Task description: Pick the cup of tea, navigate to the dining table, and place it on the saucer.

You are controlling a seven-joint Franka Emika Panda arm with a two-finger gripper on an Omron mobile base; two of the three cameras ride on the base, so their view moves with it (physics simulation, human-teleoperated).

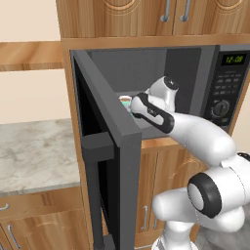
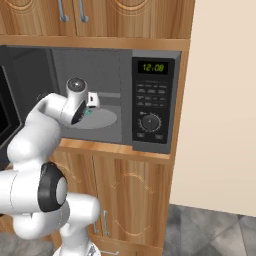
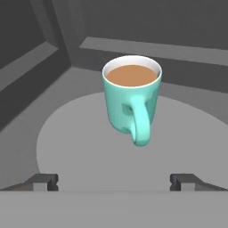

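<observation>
Carefully: your gripper (image 3: 114, 182), jaws spread wide, faces the cup of tea (image 3: 131, 95) upright on the microwave (image 2: 150, 100) turntable (image 3: 80, 147). It's rigid, smooth, nearly brimful; clamp the body across the handle's sides, keeping it level.

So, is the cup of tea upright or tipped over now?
Upright. The cup of tea stands on the microwave's round plate, rim up, brown liquid level inside.
</observation>
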